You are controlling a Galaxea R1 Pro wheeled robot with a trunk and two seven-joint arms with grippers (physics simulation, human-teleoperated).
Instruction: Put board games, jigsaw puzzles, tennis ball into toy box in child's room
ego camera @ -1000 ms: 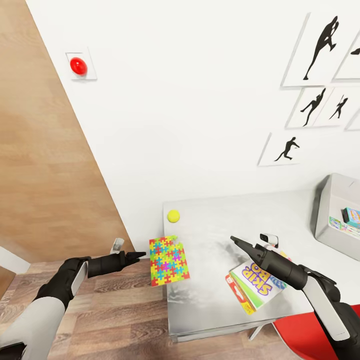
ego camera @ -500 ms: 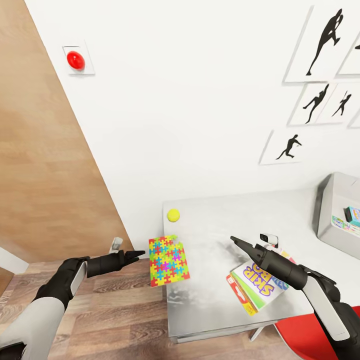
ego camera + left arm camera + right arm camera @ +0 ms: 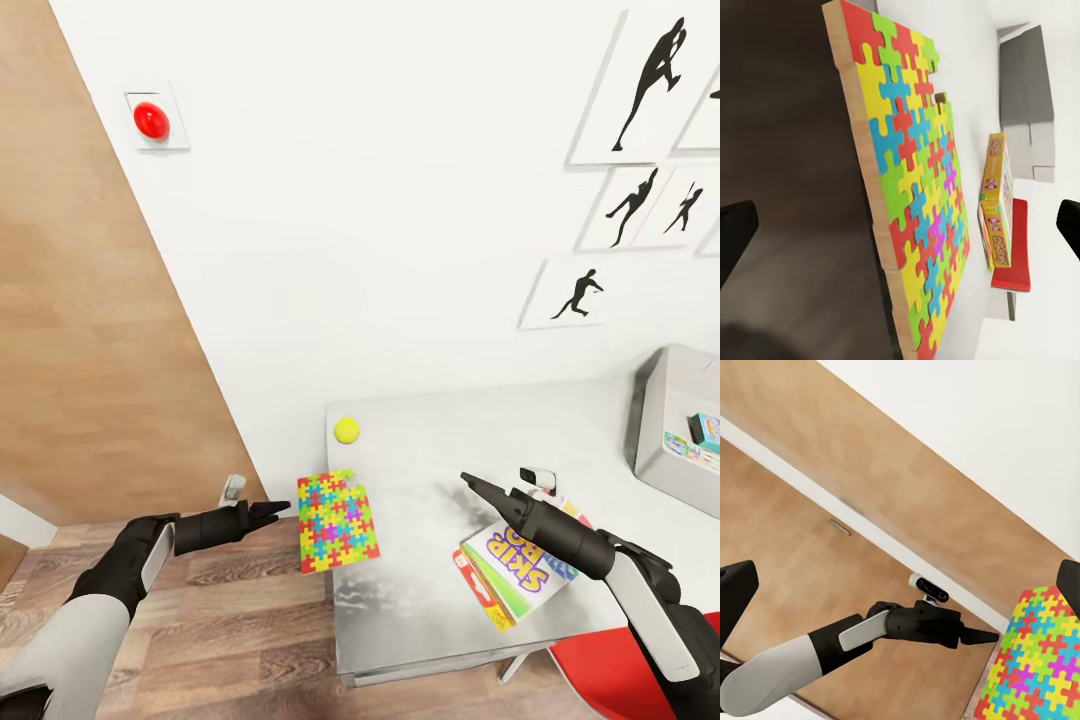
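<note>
A jigsaw puzzle (image 3: pixel 338 522) with bright interlocking pieces lies at the table's (image 3: pixel 420 600) left edge, partly overhanging it. My left gripper (image 3: pixel 276 512) hovers just left of the puzzle, off the table, open; its fingers (image 3: pixel 735 232) stand wide apart on either side of the puzzle (image 3: pixel 915 195). The yellow tennis ball (image 3: pixel 347 431) rests near the back left corner. My right gripper (image 3: pixel 470 483) is open above the table's middle, beside a stack of board games (image 3: pixel 515 570) topped by a Skip-Bo box. The grey toy box (image 3: pixel 680 400) stands far right with a blue box (image 3: pixel 708 430) inside.
A red chair (image 3: pixel 620 670) stands at the table's front right. The white wall behind carries a red button (image 3: pixel 150 120) and black player silhouettes (image 3: pixel 650 85). A wooden door (image 3: pixel 90 330) and plank floor (image 3: pixel 230 620) lie to the left.
The head view has shifted a little since the earliest frame. Both arms and the things on the table have stayed where they were.
</note>
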